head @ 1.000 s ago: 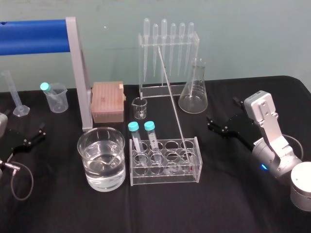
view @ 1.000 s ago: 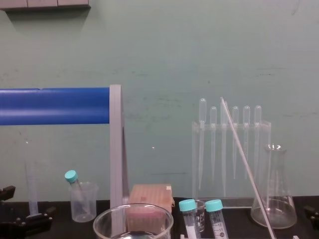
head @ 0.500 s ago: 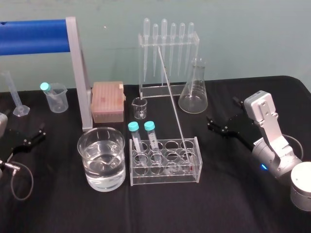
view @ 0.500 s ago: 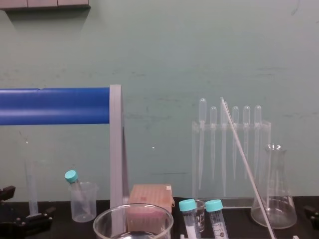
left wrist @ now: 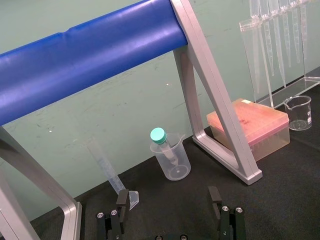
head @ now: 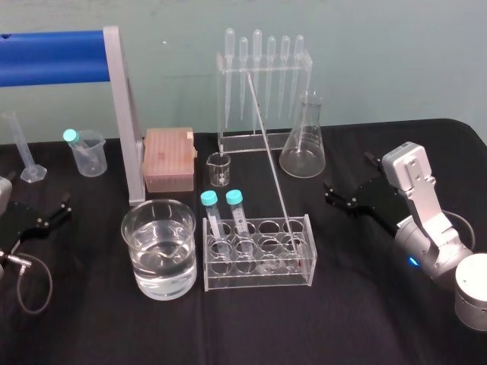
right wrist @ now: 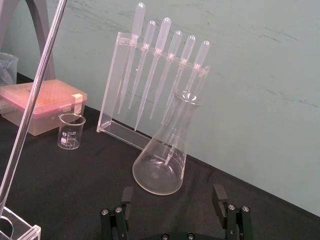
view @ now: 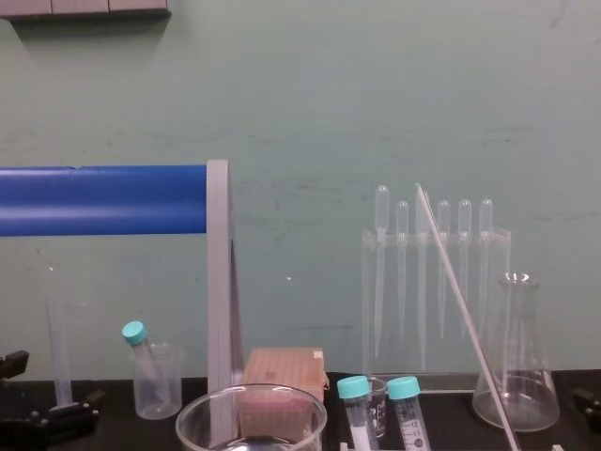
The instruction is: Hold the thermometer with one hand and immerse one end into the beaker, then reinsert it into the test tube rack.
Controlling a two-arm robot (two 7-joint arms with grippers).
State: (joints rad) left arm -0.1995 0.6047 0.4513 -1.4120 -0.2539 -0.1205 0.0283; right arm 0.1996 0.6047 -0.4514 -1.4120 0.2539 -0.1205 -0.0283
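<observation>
The thermometer [head: 266, 152], a long thin clear glass rod, stands with its lower end in a hole at the right end of the clear acrylic test tube rack [head: 257, 281]. It leans back and toward the robot's left, so its top crosses in front of the clear stand of bulb-topped plastic pipettes [head: 262, 84]. Nothing grips it. Two teal-capped tubes [head: 234, 213] stand at the rack's left end.

The large wide clear glass beaker [head: 129, 242] sits just to the left of the rack and is about half full of clear liquid.

The right gripper [head: 346, 176], black on a silver wrist, rests low over the table well to the right of the rack, with its fingers spread apart and empty. The left gripper [head: 38, 224] lies at the table's left edge, fingers likewise apart and holding nothing.

Everything stands on a table covered in black cloth [head: 251, 327] against a pale green wall [view: 300, 113]. Farther back are a clear conical flask [head: 303, 144], a small glass beaker [head: 219, 169] and a pinkish lidded plastic box [head: 168, 158]. A grey metal frame carrying a blue padded bar [head: 49, 57] rises on the left. Beyond the frame a small cloudy plastic beaker [head: 87, 156] holds a teal-capped tube, near a slim graduated cylinder [head: 23, 148].
</observation>
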